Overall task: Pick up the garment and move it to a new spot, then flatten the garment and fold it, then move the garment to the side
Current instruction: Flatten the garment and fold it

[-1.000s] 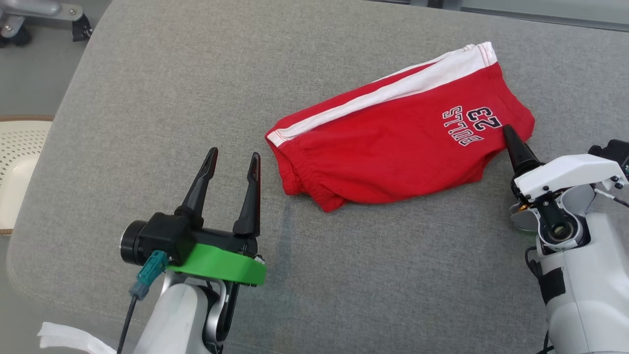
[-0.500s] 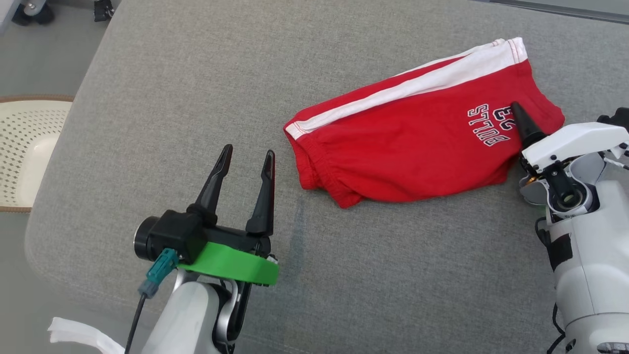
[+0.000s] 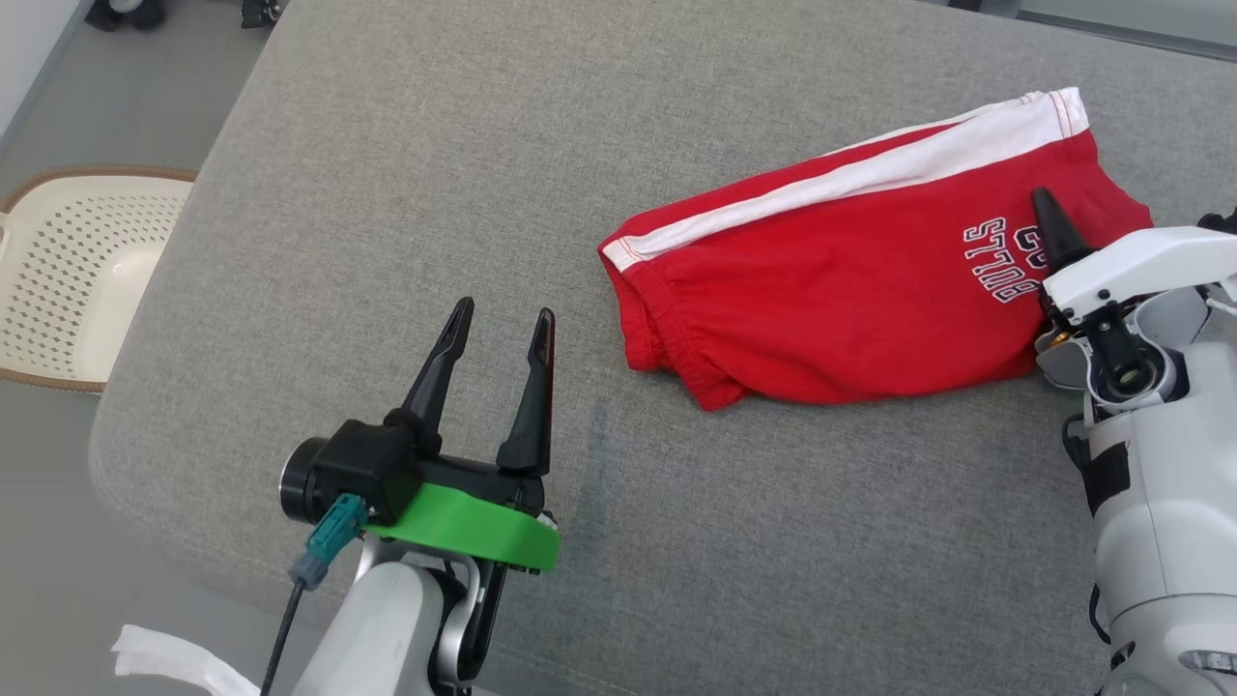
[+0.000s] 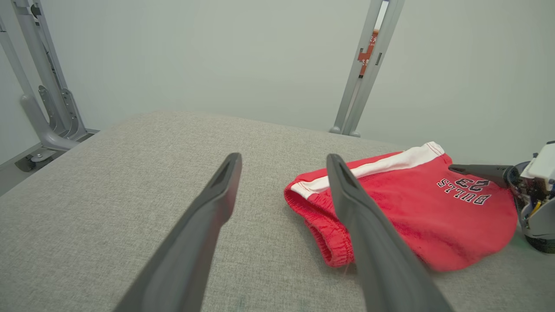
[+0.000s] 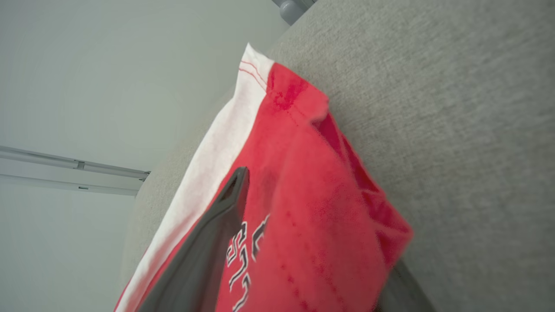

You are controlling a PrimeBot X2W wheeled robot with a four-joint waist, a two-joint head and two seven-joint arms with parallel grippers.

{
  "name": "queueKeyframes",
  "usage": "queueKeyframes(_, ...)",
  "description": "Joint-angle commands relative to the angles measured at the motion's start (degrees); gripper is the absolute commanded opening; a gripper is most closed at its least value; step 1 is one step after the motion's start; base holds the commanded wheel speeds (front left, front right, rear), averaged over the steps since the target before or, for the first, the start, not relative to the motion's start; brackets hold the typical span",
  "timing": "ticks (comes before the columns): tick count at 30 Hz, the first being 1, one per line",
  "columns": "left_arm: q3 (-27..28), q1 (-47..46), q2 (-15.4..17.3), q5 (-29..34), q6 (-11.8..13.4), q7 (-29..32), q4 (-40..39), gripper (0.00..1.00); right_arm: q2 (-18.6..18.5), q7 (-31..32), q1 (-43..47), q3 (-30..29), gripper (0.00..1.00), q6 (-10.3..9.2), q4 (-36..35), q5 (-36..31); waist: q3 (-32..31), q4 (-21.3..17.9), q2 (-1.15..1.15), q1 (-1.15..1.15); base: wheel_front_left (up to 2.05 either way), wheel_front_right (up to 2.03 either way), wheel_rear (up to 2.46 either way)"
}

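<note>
Your right gripper (image 3: 1051, 227) sits at the right-hand end of the garment (image 3: 850, 290). It is a pair of red shorts with a white side stripe, lying doubled over on the right half of the grey padded surface (image 3: 483, 145). In the right wrist view one finger (image 5: 204, 251) lies on top of the cloth beside the lettering, and the other (image 5: 401, 284) pokes out from under the hem. The jaws stand wide with the fabric between them and, as far as you can see, are not pinching it. Your left gripper (image 3: 504, 311) hovers spread wide and empty, off the waistband end. Shorts doubled like this fit either a pick-up toward a new spot or the last shift aside; either way the grasp is what matters. I judge you want every layer deep between the fingers when you close, not just the top ply, or the fold may peel open on the lift. Grip firmly, raise the edge enough that trailing cloth does not drag on the weave, and leave the left arm clear.
</note>
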Motion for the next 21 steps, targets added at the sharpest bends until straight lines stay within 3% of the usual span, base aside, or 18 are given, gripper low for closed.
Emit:
queueKeyframes(1, 0.3, 0.7, 0.1, 0.5, 0.2, 0.0, 0.4, 1.00, 2.1, 0.1, 3.3, 0.4, 0.00, -0.21, 2.0, 1.1, -1.1, -0.7, 0.00, 0.00, 0.00, 0.00, 0.00)
queueKeyframes(11, 1.9, 1.7, 0.1, 2.3, -0.6, 0.0, 0.7, 1.00, 1.0, -4.2, 7.0, 1.4, 0.00, -0.19, -5.6, 5.1, -4.4, -5.2, 0.00, 0.00, 0.00, 0.00, 0.00)
queueKeyframes(21, 2.8, 3.9, 0.1, 3.4, -1.5, 0.0, 1.2, 1.00, 1.1, -6.8, 17.0, -5.3, 0.00, -0.16, -14.4, 2.9, -7.9, -9.5, 0.00, 0.00, 0.00, 0.00, 0.00)
